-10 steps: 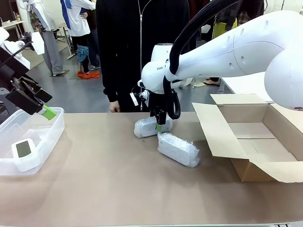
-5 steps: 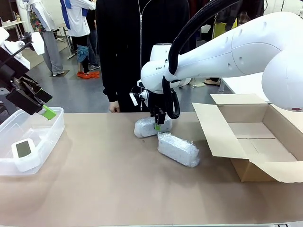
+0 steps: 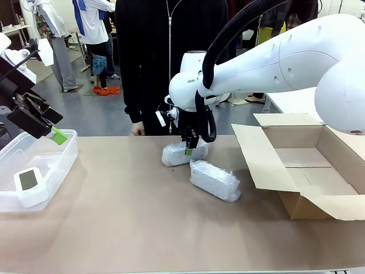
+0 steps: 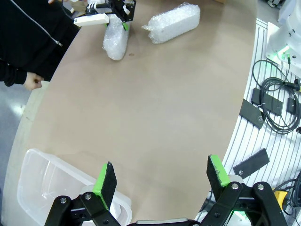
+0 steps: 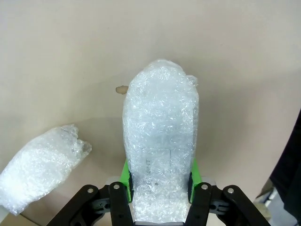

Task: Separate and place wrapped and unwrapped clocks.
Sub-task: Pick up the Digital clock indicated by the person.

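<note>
Clamped around the middle of a wrapped bundle (image 5: 161, 136), the right gripper (image 3: 189, 149) presses its green pads against both long sides of the bubble wrap. The bundle lies on the brown table (image 3: 125, 222), to the left of the open cardboard box (image 3: 302, 171) and well apart from it. A second wrapped bundle (image 3: 214, 180) lies closer to the box, just beside its front left flap and a little nearer the robot than the held one. Far to the left of the box, the left gripper (image 4: 161, 175) hangs with its jaws spread wide above a clear plastic bin (image 3: 69, 149). The unwrapped clock (image 3: 27, 182) sits in the bin's near end. A person in black (image 3: 165, 57) stands at the table's far side, left of the box.
</note>
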Robot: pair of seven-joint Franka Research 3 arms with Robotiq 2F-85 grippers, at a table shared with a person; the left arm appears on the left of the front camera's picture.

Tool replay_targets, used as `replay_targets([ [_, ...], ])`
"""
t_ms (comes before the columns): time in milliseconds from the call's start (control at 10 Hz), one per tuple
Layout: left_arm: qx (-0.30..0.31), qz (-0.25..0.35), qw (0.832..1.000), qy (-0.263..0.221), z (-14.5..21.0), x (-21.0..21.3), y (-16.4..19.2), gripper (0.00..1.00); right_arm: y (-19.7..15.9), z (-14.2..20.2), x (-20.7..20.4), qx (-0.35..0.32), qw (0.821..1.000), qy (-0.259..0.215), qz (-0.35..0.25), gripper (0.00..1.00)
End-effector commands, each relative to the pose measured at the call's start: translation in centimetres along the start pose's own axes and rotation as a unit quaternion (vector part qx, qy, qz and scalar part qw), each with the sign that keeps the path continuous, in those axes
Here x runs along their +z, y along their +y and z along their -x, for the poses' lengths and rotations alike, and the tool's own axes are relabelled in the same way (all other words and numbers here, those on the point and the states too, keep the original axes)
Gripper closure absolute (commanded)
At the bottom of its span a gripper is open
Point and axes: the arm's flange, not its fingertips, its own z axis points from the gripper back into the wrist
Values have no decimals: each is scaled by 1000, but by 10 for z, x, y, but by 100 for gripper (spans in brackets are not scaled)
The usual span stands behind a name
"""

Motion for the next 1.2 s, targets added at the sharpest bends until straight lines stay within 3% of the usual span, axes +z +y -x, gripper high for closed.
replay_targets([
  [0, 1, -6, 1000, -1, -1, -1, -2, 0, 6, -6, 13, 9, 1000, -8, -18, 91],
  [100, 1, -6, 1000, -1, -1, -1, -2, 0, 21, -14, 42, 21, 1000, -7, -10, 100],
  [600, 1, -6, 1000, -1, -1, -1, -2, 0, 85, -54, 185, 4, 999, -31, 32, 100],
  [800, 1, -6, 1000, -1, -1, -1, -2, 0, 109, -65, 216, -10, 998, -25, 65, 100],
  [1000, 1, -6, 1000, -1, -1, -1, -2, 0, 94, -67, 207, -52, 998, -6, 36, 100],
  [1100, 1, -6, 1000, -1, -1, -1, -2, 0, 102, -72, 233, 0, 998, -24, 61, 100],
])
